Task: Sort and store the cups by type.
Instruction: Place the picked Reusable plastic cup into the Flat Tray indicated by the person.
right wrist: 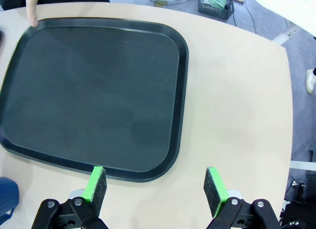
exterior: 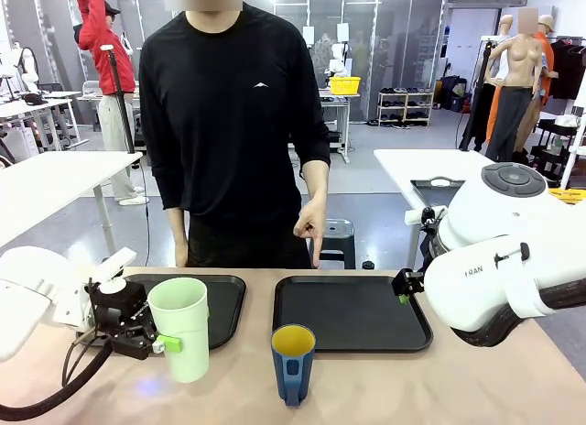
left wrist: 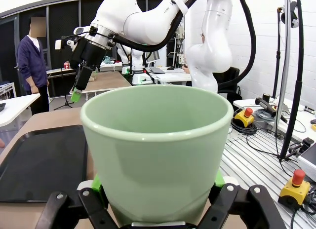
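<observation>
Bench (exterior: pixel 476 388) carries two black trays side by side: left tray (exterior: pixel 227 301) and right tray (exterior: pixel 352 310). Mint-green tumbler (exterior: pixel 181 329) hangs upright in the air by the left tray's near edge, clamped in the left gripper's (left wrist: pixel 158 184) jaws. Dark blue cup (exterior: pixel 293 363), yellow inside, stands upright on the bench in front of the gap between the trays. Right gripper (right wrist: pixel 157 184) hovers at the right tray's edge, jaws wide and empty.

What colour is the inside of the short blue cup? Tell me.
Yellow. The cup shows its inside best in the front view.
</observation>
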`<state>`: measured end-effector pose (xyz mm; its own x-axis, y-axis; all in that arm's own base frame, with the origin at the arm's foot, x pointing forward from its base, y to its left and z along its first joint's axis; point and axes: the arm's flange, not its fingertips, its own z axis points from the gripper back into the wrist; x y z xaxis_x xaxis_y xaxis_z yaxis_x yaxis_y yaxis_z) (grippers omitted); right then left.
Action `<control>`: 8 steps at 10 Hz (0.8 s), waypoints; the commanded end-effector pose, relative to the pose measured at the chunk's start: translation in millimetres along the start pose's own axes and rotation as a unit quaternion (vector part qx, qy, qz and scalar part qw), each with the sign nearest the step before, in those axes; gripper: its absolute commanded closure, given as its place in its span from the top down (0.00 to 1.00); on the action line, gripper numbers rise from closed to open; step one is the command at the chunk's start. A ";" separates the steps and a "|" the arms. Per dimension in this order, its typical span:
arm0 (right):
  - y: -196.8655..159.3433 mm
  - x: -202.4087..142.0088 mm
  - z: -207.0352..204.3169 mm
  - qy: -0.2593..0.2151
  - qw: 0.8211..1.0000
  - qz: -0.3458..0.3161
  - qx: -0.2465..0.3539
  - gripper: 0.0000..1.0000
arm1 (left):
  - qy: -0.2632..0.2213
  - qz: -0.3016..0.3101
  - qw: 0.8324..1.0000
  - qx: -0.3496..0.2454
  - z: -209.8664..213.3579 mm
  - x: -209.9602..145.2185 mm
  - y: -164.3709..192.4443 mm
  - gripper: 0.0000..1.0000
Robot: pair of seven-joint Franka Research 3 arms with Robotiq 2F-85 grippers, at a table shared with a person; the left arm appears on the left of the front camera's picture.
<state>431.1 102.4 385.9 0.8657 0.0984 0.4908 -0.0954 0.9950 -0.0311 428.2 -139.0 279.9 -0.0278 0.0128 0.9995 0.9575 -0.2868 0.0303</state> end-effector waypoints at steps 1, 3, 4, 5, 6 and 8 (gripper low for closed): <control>-0.2 0.7 -1.4 0.000 1.000 0.004 0.000 1.00 | 0.005 0.001 1.000 -0.002 1.2 1.0 14.0 0.87; -0.2 0.7 -1.4 0.000 1.000 0.004 0.000 1.00 | 0.015 -0.009 1.000 -0.006 -5.6 7.8 41.9 0.87; -0.2 0.7 -1.4 0.000 1.000 0.004 0.000 1.00 | 0.018 -0.015 1.000 -0.006 -11.8 13.2 62.0 0.87; -0.2 0.7 -1.4 0.000 1.000 0.004 0.000 1.00 | 0.009 -0.019 1.000 -0.009 -23.9 17.3 83.9 0.87; -0.2 0.7 -1.4 0.000 1.000 0.004 0.000 1.00 | -0.006 -0.025 1.000 -0.017 -38.4 19.2 102.8 0.87; -0.2 0.7 -1.4 0.000 1.000 0.004 0.000 1.00 | -0.011 -0.033 0.999 -0.033 -70.3 17.5 136.3 0.87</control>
<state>431.1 102.4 385.9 0.8657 0.0984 0.4908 -0.0956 0.9949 -0.0309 520.4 -232.3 306.5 -0.0904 0.0541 0.9944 0.9336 -0.3430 0.1035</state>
